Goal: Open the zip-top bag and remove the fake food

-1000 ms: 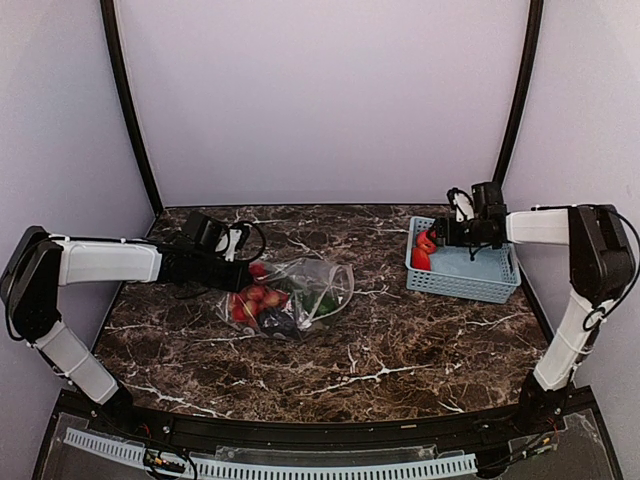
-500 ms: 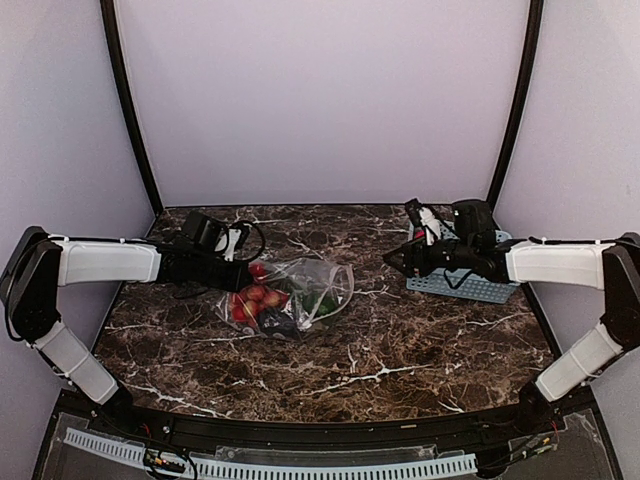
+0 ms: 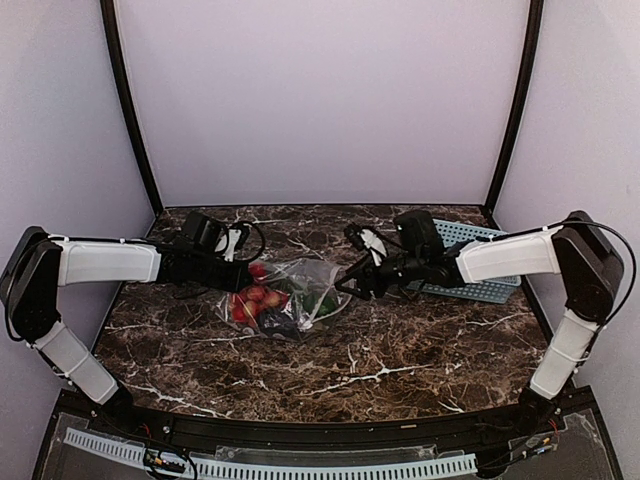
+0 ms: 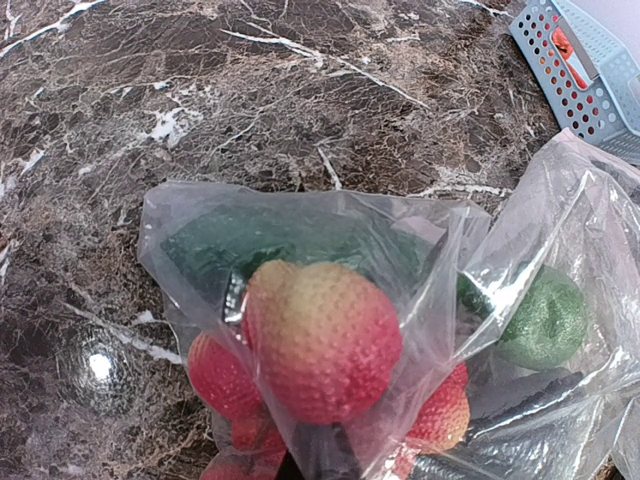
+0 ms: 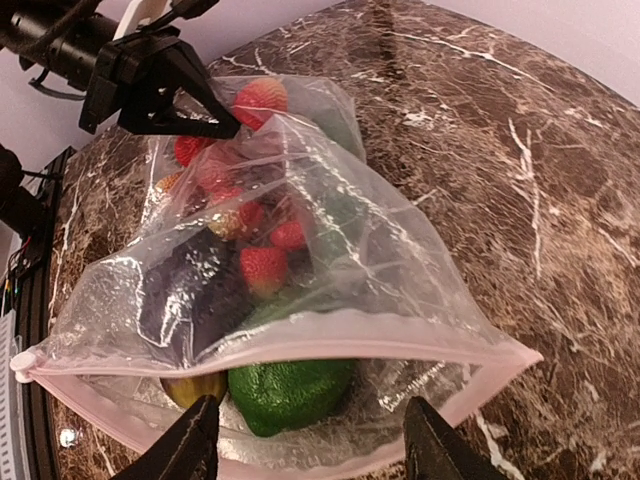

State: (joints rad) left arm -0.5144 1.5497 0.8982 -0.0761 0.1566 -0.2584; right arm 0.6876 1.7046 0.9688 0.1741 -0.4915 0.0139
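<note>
Both arms stretched low over the tabletop [image 3: 400, 350] toward the zip-top bag [image 3: 312, 284], which lay between them with the fake food [image 3: 262, 296] inside. The left claw [image 3: 244, 274] was clamped on the bag's left end. The right claw [image 5: 310, 440] was spread wide at the bag's open mouth.

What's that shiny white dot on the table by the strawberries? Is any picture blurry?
Left wrist view: that dot is lamp glare on the polished table, and the zip-top bag puts a pale sheen over the fake food. Right wrist view: creases glint, and the fingers of the right end effector look soft at the bottom edge. Top external view: even light, little blur.
</note>
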